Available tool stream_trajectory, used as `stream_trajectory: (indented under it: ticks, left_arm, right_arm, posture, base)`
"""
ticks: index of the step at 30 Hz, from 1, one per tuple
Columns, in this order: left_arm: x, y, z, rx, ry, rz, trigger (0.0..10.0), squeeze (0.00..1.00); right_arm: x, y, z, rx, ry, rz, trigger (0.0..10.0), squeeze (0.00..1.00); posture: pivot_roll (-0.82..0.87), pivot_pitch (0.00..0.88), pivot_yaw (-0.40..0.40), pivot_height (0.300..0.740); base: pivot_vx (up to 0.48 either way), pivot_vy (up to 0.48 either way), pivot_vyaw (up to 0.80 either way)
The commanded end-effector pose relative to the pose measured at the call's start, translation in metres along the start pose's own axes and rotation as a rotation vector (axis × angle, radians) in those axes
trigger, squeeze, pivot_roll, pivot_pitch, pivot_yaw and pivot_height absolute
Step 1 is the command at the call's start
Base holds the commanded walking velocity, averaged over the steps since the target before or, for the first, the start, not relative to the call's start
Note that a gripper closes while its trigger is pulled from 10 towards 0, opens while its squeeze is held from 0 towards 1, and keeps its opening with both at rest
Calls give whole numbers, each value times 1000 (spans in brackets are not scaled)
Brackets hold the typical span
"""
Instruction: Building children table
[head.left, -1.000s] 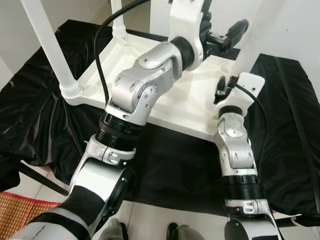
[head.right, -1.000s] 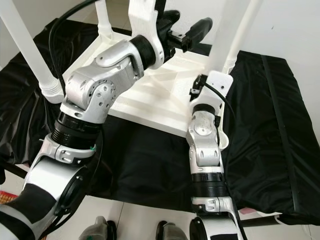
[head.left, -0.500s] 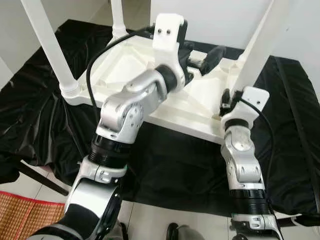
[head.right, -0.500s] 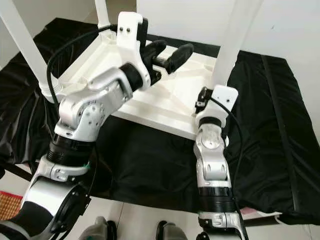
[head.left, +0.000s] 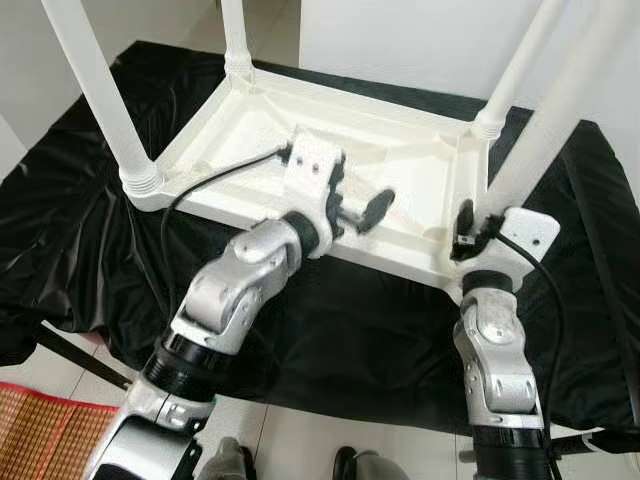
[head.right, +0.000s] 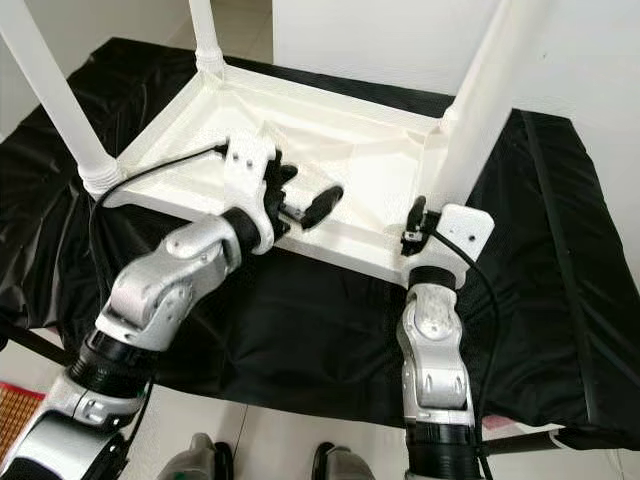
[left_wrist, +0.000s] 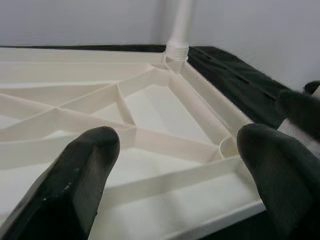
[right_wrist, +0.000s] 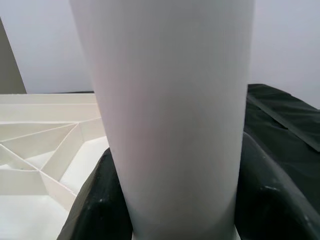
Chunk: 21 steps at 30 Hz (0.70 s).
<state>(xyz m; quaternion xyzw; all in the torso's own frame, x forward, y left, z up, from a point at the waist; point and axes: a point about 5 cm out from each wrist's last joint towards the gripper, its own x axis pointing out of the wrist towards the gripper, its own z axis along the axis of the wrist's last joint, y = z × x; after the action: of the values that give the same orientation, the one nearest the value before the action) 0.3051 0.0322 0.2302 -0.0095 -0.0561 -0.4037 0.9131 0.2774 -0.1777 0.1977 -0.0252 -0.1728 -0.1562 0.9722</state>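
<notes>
Your children's table (head.left: 330, 150) lies upside down on the black sheet (head.left: 90, 230) that covers the work table, ribbed underside facing up. Its long axis runs roughly from your left to your right. The legs point up and lean slightly outward: near-left leg (head.left: 100, 95), far-left leg (head.left: 233, 35), far-right leg (head.left: 520, 65), near-right leg (head.left: 555, 120).

Left arm: reaches forward over the near long edge of the table, elbow bent, wrist turned so the tool looks across the underside towards the far-right corner. Left tool (head.left: 362, 208) stands wide, nothing between its fingers (left_wrist: 85, 165), and hovers just above the ribs near the middle of the near edge.

Right arm: reaches forward, forearm nearly level, to the near-right corner. Right tool (head.left: 468, 225) is closed round the base of the near-right leg; in the right wrist view the white tube sits between both fingers (right_wrist: 97, 210), touching each.

Versus 1.0 s ago: the left arm was raised high and stretched far over the table, tool near the far-right leg; it has since drawn back and come down low. The right tool keeps its hold on the same leg.
</notes>
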Motion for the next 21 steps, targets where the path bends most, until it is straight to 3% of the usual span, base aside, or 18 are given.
stream_trajectory:
  ticks: [1,11,16,21]
  left_arm:
    - [-4,-17,-3,40,-3,-269,10000,0]
    - [-7,-18,-6,52,1,-287,10000,0]
    - [-16,-27,-23,107,45,-389,10000,0]
    - [-18,-28,-25,113,47,-402,10000,0]
  right_arm:
    - [-4,-3,4,9,-23,-12,10000,0]
    - [-7,-4,2,5,-18,-18,10000,0]
    - [-11,-20,-9,-19,36,-71,10000,0]
    - [-13,-23,-12,-21,47,-76,10000,0]
  posture:
    - [47,133,-21,740]
    - [47,133,-21,740]
    - [40,145,-22,740]
    - [39,145,-22,740]
  base:
    - [0,0,0]
    - [0,0,0]
    - [0,0,0]
    - [0,0,0]
